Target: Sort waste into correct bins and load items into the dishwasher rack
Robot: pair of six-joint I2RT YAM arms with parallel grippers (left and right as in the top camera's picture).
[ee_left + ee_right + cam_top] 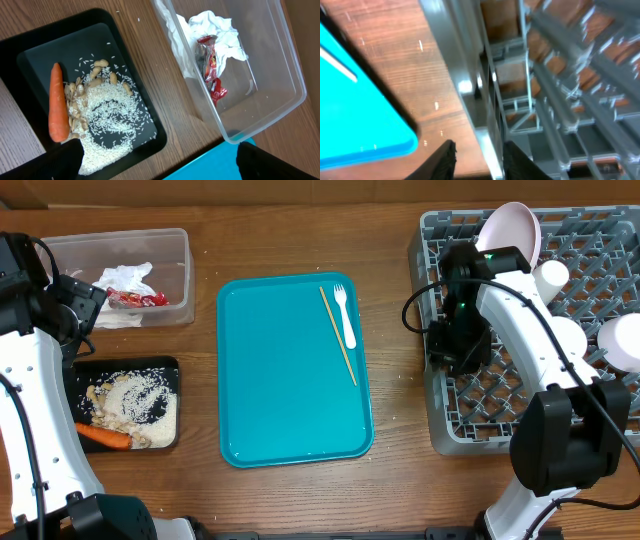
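Hovering with the left end effector (167, 162) spread and empty above the far rim of the shallow black rectangular tray (172, 370) along the surface's left edge. Poising the right end effector (479, 159), grip too blurred to tell, at the left wall of the large grey plastic dishwasher rack (440, 430). Probably closing the right grip next, there at the dishwasher rack.

The left arm (30, 390) rises along the left side with its wrist bent inward. The left gripper (157, 150) points down, its fingers (62, 160) spread wide and holding nothing. The right arm (530, 330) stretches forward. The right gripper (477, 160) aims down and is blurred, its fingers narrowly parted.
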